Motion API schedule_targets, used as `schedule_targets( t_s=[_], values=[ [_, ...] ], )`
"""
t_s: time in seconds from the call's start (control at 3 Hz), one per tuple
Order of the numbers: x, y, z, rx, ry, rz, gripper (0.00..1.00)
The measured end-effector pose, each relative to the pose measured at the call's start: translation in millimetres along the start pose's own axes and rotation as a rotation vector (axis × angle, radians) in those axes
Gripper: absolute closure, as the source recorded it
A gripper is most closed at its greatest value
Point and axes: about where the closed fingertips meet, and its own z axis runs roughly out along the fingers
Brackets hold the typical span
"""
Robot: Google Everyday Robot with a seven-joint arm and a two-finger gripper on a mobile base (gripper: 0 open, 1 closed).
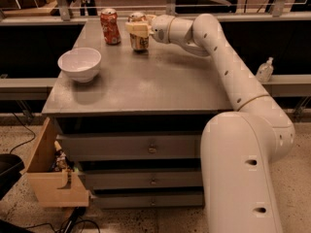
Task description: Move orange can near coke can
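The orange can [139, 41], golden-orange with a dark label and a silver top, stands upright at the far side of the grey table [146, 89]. My gripper [137, 29] is opening around its upper part, reaching in from the right. The coke can [110, 26], red with white markings and dented, stands upright a short way to the left of the orange can, with a small gap between them.
A white bowl [79, 64] sits on the table's left side. Drawers run below the tabletop, and a wooden drawer box [51, 171] hangs open at lower left. A clear bottle [265, 70] stands on a ledge at the right. A rail runs behind the table.
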Motion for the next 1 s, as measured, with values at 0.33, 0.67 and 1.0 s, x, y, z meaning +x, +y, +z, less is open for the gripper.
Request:
schedule_targets(
  t_s=[0.33, 0.67, 1.0],
  values=[
    [0.6, 1.9, 3.1, -0.004, 0.0, 0.001, 0.3],
    [1.2, 3.9, 6.4, -0.009, 0.0, 0.002, 0.06],
    [1.6, 5.3, 8.5, -0.012, 0.0, 0.003, 0.0]
  ],
)
